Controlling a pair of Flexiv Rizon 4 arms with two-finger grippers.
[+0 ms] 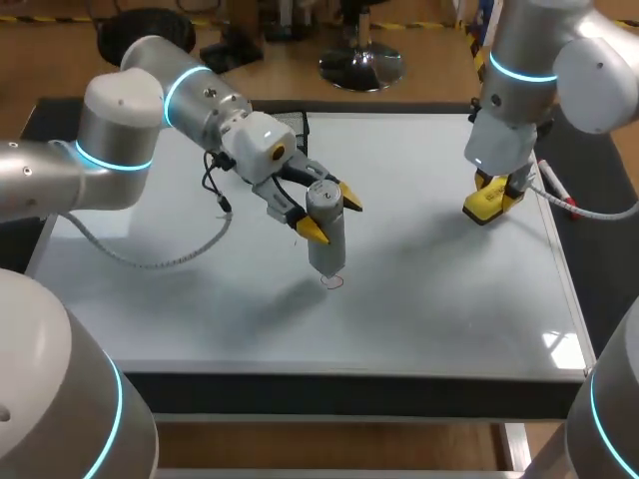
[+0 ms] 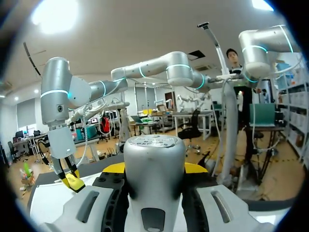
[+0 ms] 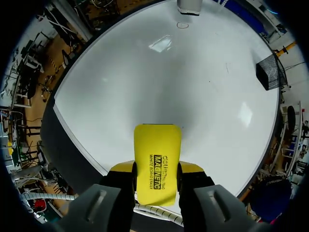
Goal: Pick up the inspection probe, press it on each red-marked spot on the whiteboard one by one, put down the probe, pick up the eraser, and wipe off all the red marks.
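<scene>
Pressing step. Left end effector (image 1: 332, 215) is clamped on the inspection probe (image 1: 326, 235), upright, tip just above a faint red mark (image 1: 334, 282) mid-whiteboard (image 1: 429, 299). Farther right, the right end effector (image 1: 491, 205) grips the eraser (image 1: 487, 207) low over the board; contact unclear.

Next, probably: press down, then the next mark. I see none other.

Right wrist view shows the ring by the probe's foot; left wrist view shows only its cap.

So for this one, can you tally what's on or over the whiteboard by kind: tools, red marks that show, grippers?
inspection probe: 1, held in the left gripper
eraser: 1, yellow, held in the right gripper
red mark: 1 showing, a small ring near the probe's tip
grippers: 2
Total: 5
</scene>
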